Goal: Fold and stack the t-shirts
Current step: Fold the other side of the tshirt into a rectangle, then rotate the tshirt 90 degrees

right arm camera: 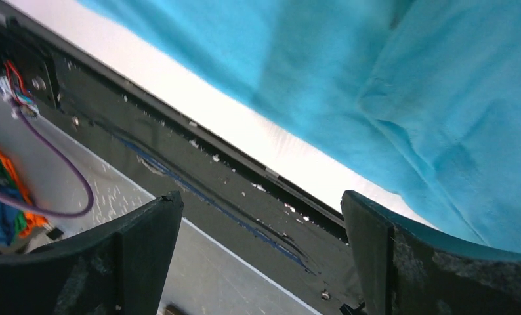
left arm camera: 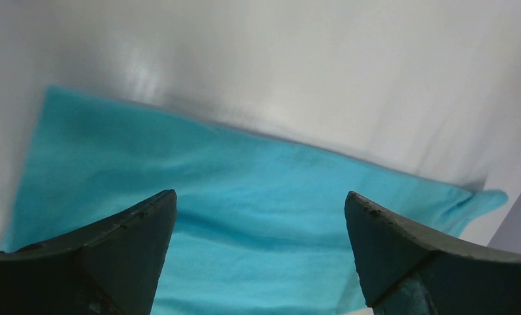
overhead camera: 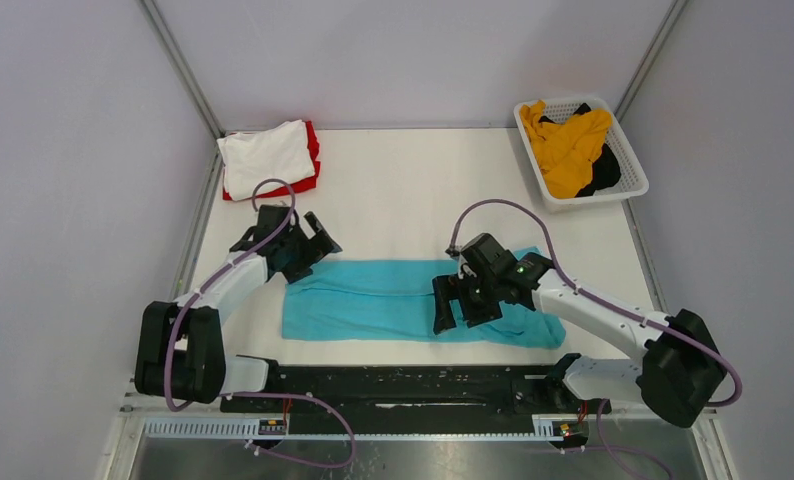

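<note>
A teal t-shirt (overhead camera: 378, 298) lies folded into a long strip across the near middle of the table; it fills the lower part of the left wrist view (left arm camera: 245, 197) and the top of the right wrist view (right arm camera: 389, 72). My left gripper (overhead camera: 313, 240) hovers open over the strip's far left corner, nothing between its fingers. My right gripper (overhead camera: 465, 308) stands open above the strip's right half, jaws empty. A folded white t-shirt (overhead camera: 266, 155) rests on a folded red one (overhead camera: 313, 160) at the far left. Mustard yellow (overhead camera: 571, 148) and black (overhead camera: 603, 172) t-shirts lie crumpled in the basket.
The white mesh basket (overhead camera: 628, 150) stands at the far right corner. A black rail (overhead camera: 403, 385) runs along the table's near edge between the arm bases, also seen in the right wrist view (right arm camera: 199, 170). Walls close in the table on three sides.
</note>
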### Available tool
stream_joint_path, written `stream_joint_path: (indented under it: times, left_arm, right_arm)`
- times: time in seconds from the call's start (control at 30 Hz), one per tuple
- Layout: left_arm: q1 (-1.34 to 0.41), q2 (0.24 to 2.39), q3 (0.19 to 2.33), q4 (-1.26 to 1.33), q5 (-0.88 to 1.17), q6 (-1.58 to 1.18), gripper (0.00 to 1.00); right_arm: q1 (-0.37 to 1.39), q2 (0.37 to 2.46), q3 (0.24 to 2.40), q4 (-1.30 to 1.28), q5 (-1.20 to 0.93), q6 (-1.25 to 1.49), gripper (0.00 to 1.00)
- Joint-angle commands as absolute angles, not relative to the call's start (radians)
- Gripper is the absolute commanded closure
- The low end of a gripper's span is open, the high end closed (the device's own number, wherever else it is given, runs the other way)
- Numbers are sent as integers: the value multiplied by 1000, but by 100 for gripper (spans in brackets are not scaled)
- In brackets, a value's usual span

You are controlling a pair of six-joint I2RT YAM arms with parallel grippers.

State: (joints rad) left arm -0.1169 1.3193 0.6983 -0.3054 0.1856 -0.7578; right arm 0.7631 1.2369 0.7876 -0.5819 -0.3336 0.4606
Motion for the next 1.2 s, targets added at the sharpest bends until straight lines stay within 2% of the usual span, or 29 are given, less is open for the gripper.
stream_joint_path:
  times: [0.0, 0.07, 0.23, 0.4, 0.57, 0.77, 1.0, 1.17]
  left_arm:
    - [-213, 1309, 768, -278, 223, -739, 1]
    - [-269, 1333, 787, -278, 225, -738, 1]
    - [-375, 1414, 801, -267, 255, -763, 1]
    - [-422, 1477, 769, -257, 253, -786, 1]
    - [-446, 1473, 715, -256, 253, -827, 1]
    - [-583, 1440, 631, -69, 225, -991, 1]
    - [-704, 1596, 741, -55, 256, -1026, 1]
    - [-775, 1662, 832, -55, 260, -1033, 1]
  right_arm:
    - [687, 1219, 736, -556, -269, 586, 0]
    - [634, 1236, 668, -487, -296, 643, 1]
    - [532, 1320, 592, -435, -191, 714, 0]
    - [441, 1486, 674, -360, -112, 690, 0]
    - [340, 1701, 911, -353, -104, 659, 0]
    - [321, 1934, 1221, -442, -138, 612, 1]
    - [321, 2224, 1699, -650, -281, 554, 1]
    - [345, 2360, 1938, -763, -339, 539, 1]
